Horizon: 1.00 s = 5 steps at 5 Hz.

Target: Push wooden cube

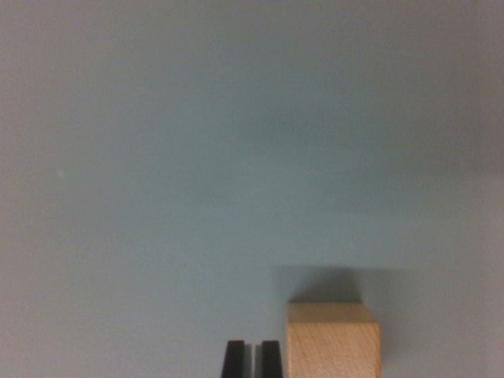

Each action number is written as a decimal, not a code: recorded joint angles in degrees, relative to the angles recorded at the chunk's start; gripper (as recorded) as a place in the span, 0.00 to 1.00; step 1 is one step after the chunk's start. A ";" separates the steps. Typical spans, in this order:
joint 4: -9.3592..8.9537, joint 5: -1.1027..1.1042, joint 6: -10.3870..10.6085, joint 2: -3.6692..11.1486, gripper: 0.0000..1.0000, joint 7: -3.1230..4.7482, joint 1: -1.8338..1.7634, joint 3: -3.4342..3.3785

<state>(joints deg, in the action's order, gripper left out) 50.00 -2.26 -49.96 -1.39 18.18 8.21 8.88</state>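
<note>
A plain grey-blue table surface (236, 157) fills almost the whole wrist view; no other object, edge or marking of note is seen on it, apart from a soft shadow cast behind the block.

The wooden cube (332, 340) is found at the bottom of the view, right of centre, resting flat on the surface with its top face and one front face exposed. Its lower part is cut off by the frame edge.

The gripper (252, 359) is seen only as two black fingertips (234, 359) at the bottom edge, just beside the cube on the wrist view's left. The tips are drawn nearly together, with only a thin sliver of gap between them, and nothing is held. A narrow strip of surface appears to separate the nearer tip from the cube's side; contact cannot be confirmed.

Risks are judged as follows. The cube is offset to one side of the fingertips rather than in line with them, so a straight forward stroke is likely to miss it or merely graze its corner. An off-centre contact is expected to spin the cube rather than translate it. A contact made too high could tip it. Height above the surface cannot be read, so scraping of the tips remains possible.
</note>
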 joint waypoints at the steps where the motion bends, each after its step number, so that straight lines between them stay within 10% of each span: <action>1: -2.55 -0.02 2.44 -0.10 0.00 1.21 0.41 0.67; 5: -7.52 -0.05 7.21 -0.30 0.00 3.56 1.20 1.96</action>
<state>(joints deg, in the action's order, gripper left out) 42.48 -2.32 -42.75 -1.69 21.74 9.41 10.84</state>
